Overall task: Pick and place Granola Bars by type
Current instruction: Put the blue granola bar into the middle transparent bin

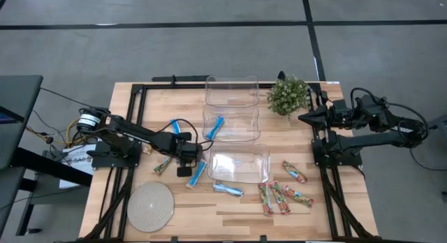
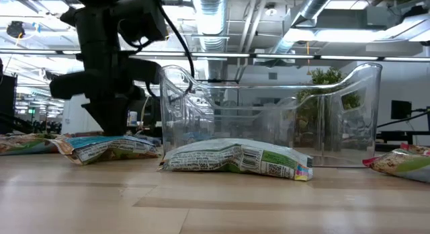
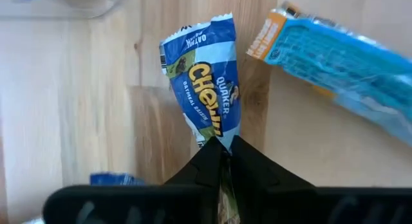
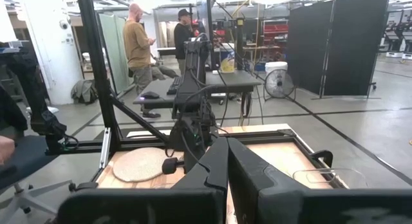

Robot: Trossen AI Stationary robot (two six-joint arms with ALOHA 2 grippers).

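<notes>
My left gripper (image 1: 187,158) is at the table's middle left, pointing down, shut on a blue wrapped granola bar (image 3: 203,82). Other blue bars lie beside it (image 1: 198,174), farther back (image 1: 178,126) and near the front (image 1: 228,190); one more (image 1: 215,126) lies in the middle clear bin (image 1: 232,135). A tan-brown bar (image 1: 163,165) lies to the left. Several red-green-orange bars (image 1: 279,197) lie at the front right. My right gripper (image 1: 304,117) is shut and empty, held above the table's right edge. My left gripper pinches the blue bar around its middle between its two fingers (image 3: 248,163), coming from above and pointing down. The bar reaches out on both sides of the fingertips over the wood. I cannot tell whether either end (image 3: 193,34) touches the table.
Three clear bins stand in a row from the back (image 1: 232,81) to the middle (image 1: 239,174). A small potted plant (image 1: 288,94) stands at the back right. A round woven mat (image 1: 150,206) lies at the front left. Black frame rails run along the table's sides.
</notes>
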